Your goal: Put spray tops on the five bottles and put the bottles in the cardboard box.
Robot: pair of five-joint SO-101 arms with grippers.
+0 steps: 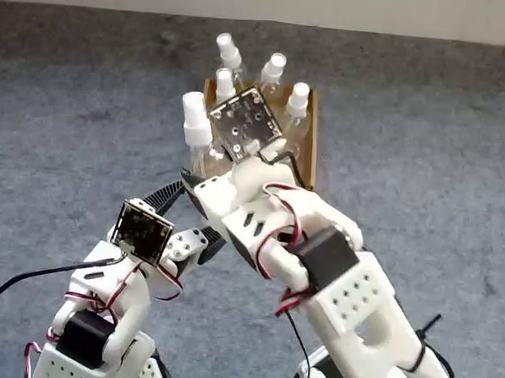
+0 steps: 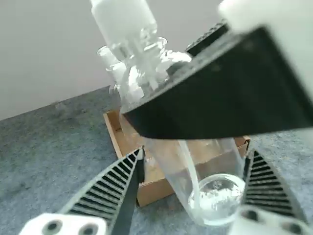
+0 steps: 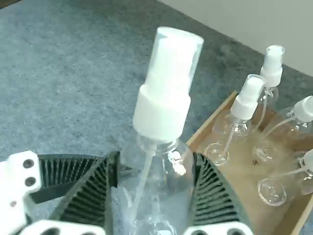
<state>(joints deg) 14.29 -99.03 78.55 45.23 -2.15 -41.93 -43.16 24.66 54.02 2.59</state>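
Right claw (image 3: 155, 161) clamping fifth bottle (image 3: 156, 205), spray top (image 3: 166, 83) on, over table just beside cardboard box (image 3: 210, 118) near far edge. Left claw (image 2: 195, 152) gaping apart around bottle base. Judging best: left backing clear, right lowering bottle upright into free spot, avoiding four bottles (image 3: 243, 105) inside

The right arm stretches forward from the table's near edge, with the right gripper (image 3: 155, 161) clamped on a bottle (image 3: 164, 103). The left arm crouches beside it. The left gripper (image 2: 197, 152) is spread, its jaws flanking that bottle's base.
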